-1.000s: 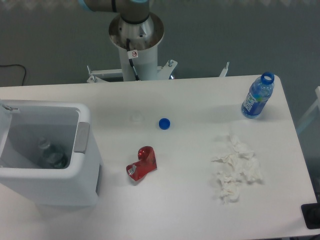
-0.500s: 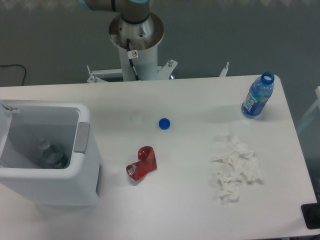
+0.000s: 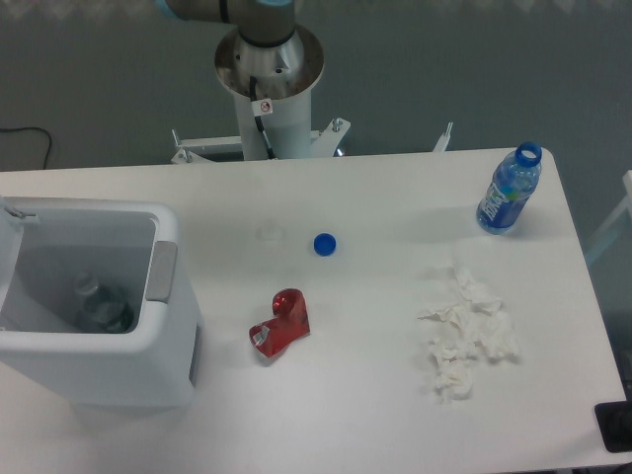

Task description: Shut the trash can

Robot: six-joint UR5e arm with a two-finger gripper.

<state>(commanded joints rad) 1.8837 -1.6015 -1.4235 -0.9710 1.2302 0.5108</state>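
Note:
The trash can point(image 3: 118, 365), a large boxy white bin, stands at the left of the table with its top open. A grey latch tab point(image 3: 162, 272) sits on its right rim. Its lid shows only as a thin white edge point(image 3: 8, 232) at the left border of the view. Inside lies a clear crumpled bottle point(image 3: 102, 306). Only the arm's base column point(image 3: 269, 84) shows at the top; the gripper is out of view.
A crushed red can point(image 3: 280, 323) lies right of the bin. A blue bottle cap point(image 3: 324, 243) and a clear cap point(image 3: 268, 233) lie behind it. Crumpled white tissues point(image 3: 466, 331) sit at the right, and an uncapped blue water bottle point(image 3: 510, 190) stands at the far right.

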